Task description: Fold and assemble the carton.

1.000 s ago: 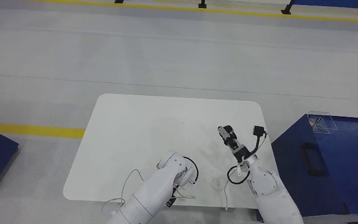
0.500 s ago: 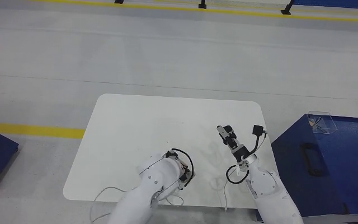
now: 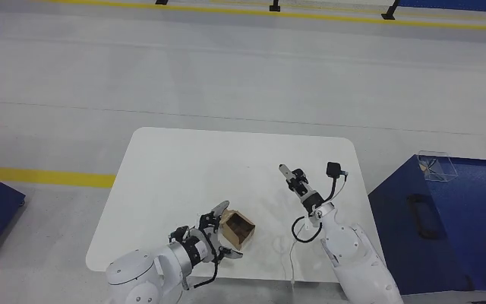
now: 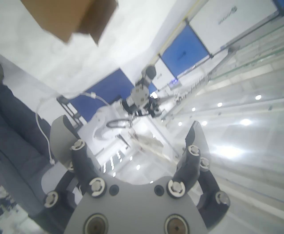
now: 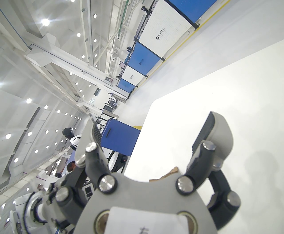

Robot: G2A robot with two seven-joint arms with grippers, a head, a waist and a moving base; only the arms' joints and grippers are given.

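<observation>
Lower centre, the left gripper is gaping beside the carton, perhaps touching it; the right gripper is hovering wide apart too.

The left gripper holds its two fingers spread wide apart. Close below them, the brown carton sits on the white table with a flap sticking out from its side. Farther off is the right arm, with blue panels behind it and a white cable trailing nearby.
</observation>
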